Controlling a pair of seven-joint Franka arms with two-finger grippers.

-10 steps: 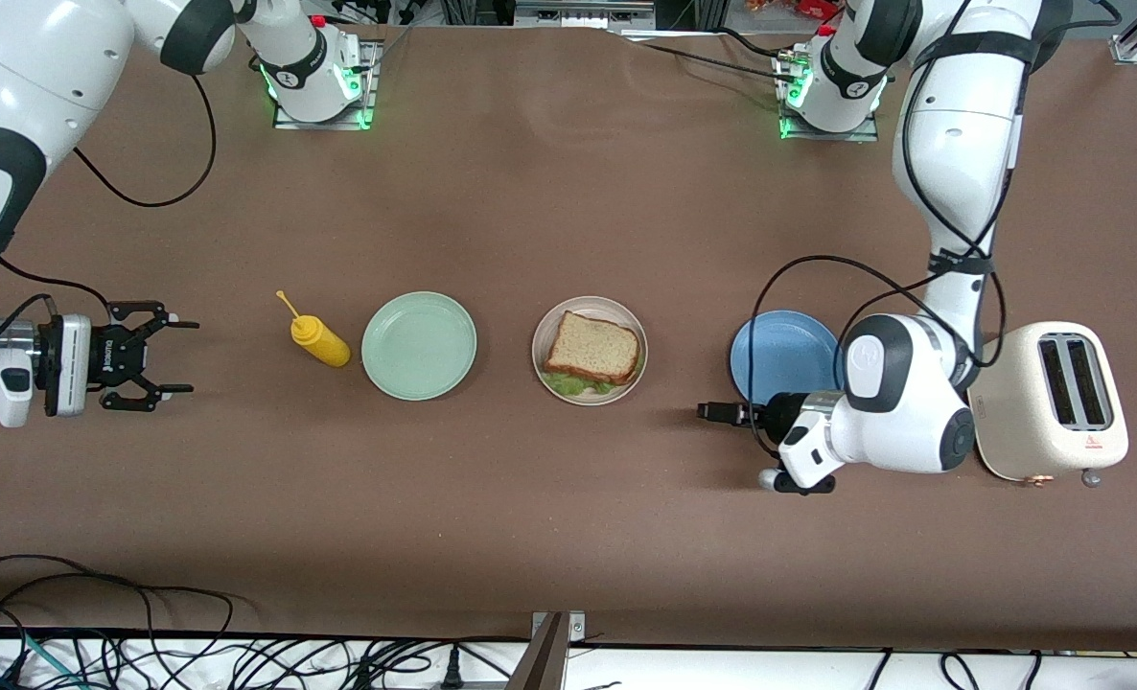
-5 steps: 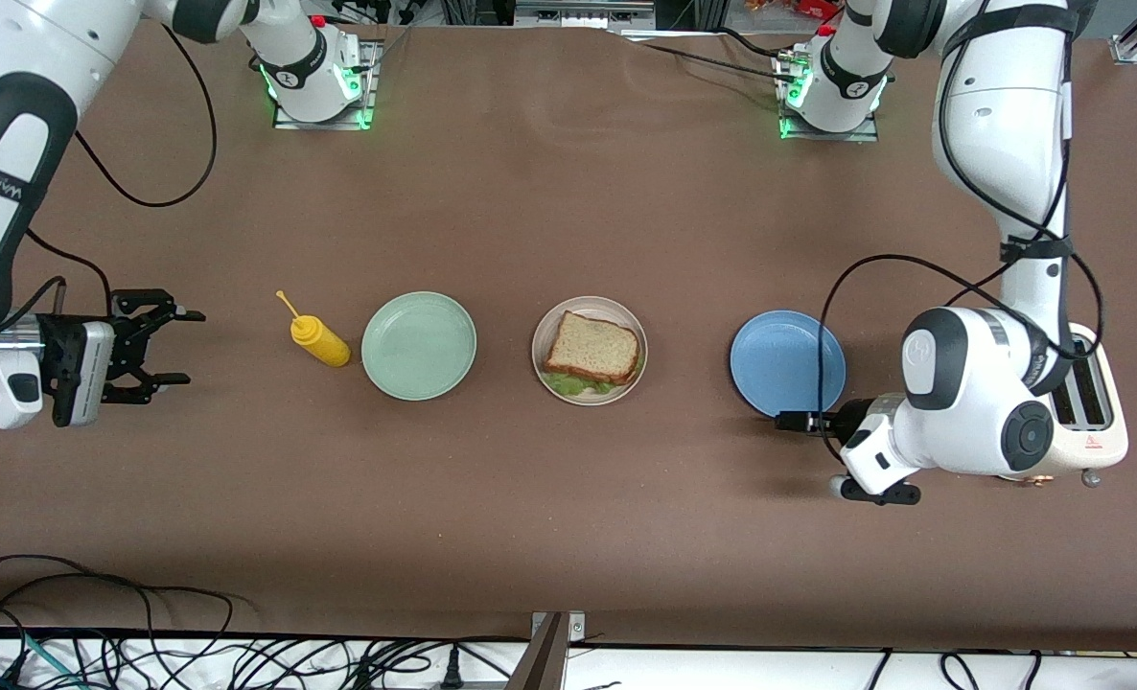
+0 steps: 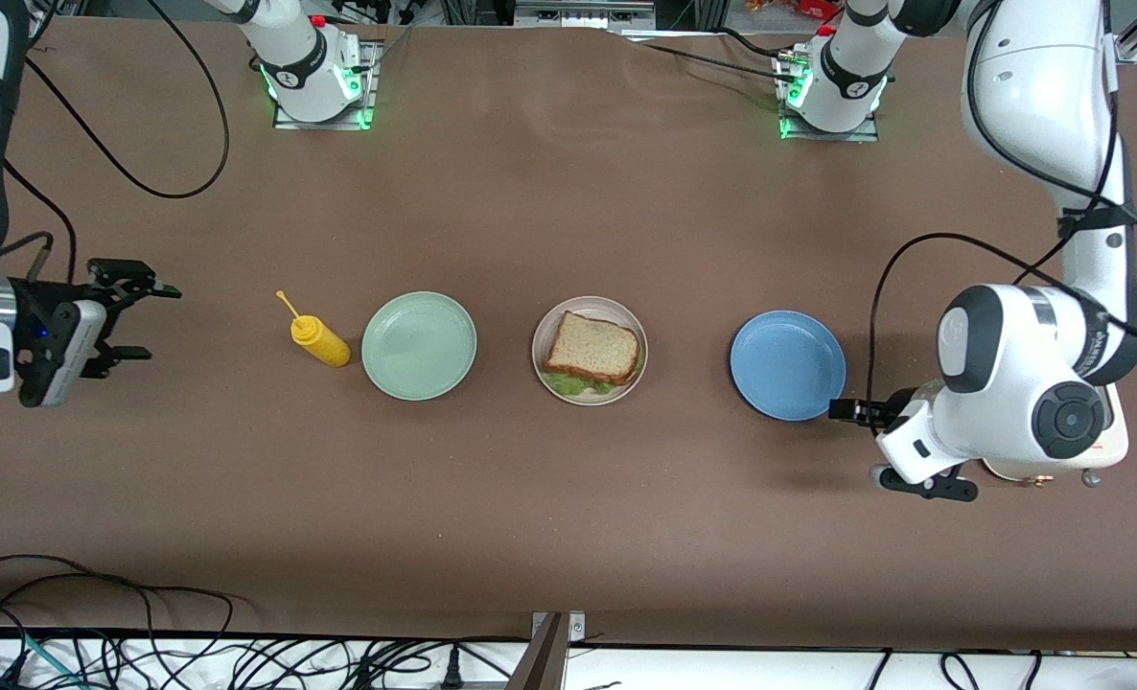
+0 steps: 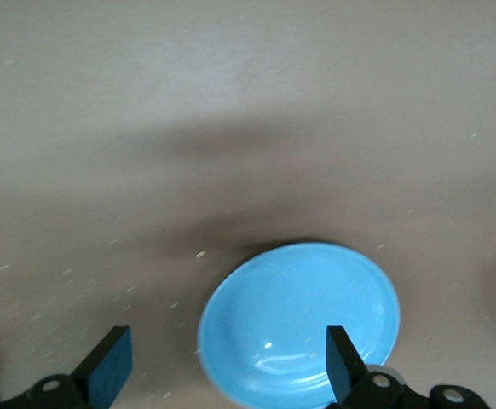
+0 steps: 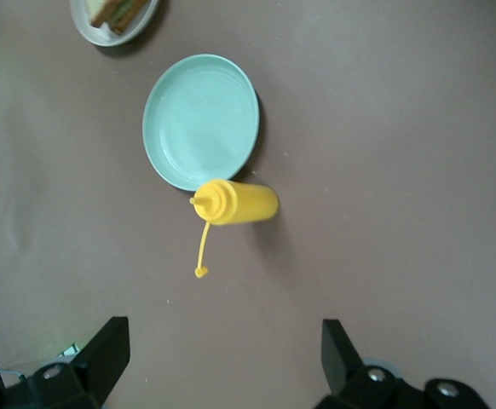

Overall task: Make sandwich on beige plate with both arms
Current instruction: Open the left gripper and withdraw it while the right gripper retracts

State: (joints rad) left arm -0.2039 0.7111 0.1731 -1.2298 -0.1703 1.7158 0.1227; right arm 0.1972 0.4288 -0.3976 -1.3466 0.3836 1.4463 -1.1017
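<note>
The sandwich (image 3: 594,349), brown bread over green lettuce, lies on the beige plate (image 3: 541,337) at the table's middle. It also shows at the edge of the right wrist view (image 5: 116,8) on that plate (image 5: 103,32). My right gripper (image 3: 156,323) is open and empty above the table at the right arm's end, beside the yellow bottle; in its wrist view (image 5: 222,354) the fingers stand wide apart. My left gripper (image 3: 842,411) is open and empty at the blue plate's edge toward the left arm's end; its wrist view (image 4: 228,371) shows the fingers wide apart.
A yellow squeeze bottle (image 3: 319,341) lies beside an empty mint-green plate (image 3: 419,345), both toward the right arm's end. An empty blue plate (image 3: 787,364) sits toward the left arm's end. A cream toaster (image 3: 1110,450) is mostly hidden under the left arm. Cables hang along the table's near edge.
Both arms have drawn back from the middle toward their own ends of the table. The left gripper left the space between the plates; the right gripper rose higher in the view. The sandwich stayed.
</note>
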